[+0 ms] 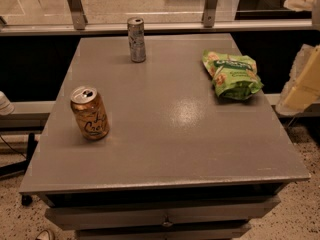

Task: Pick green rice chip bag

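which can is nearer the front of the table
The orange-gold soda can, front left; the slim silver can stands at the back. The gripper hangs right of the table.

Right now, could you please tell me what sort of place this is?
Likely an office break area: a grey drawer-fronted table holds a glossy green rice chip bag and an orange-gold soda can, with speckled stone flooring below. The robot's pale hand is at the right edge.

orange-gold can (90,113): script, perhaps "LaCroix" | green bag (232,75) label: illegible | gripper (305,81): right edge
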Controlling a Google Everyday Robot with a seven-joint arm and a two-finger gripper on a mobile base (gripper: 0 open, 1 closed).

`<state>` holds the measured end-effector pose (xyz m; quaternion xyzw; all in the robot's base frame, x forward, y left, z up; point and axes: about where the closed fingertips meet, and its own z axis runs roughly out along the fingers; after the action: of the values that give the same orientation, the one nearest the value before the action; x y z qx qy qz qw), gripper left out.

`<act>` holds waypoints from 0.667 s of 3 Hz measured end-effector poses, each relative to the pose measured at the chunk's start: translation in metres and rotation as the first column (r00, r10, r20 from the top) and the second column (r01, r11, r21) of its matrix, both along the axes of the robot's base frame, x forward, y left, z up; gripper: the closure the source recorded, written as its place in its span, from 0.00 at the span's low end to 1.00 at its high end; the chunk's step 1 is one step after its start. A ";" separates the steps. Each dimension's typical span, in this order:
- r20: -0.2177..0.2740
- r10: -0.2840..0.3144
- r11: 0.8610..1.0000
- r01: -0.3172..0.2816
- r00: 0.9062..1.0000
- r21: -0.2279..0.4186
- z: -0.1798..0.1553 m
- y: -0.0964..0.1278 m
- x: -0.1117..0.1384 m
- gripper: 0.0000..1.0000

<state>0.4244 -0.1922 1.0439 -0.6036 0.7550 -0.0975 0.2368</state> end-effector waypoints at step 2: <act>0.016 -0.008 0.999 0.007 1.000 0.035 0.001 0.002 -0.001 0.00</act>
<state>0.4237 -0.1898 1.0450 -0.5957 0.7569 -0.0900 0.2531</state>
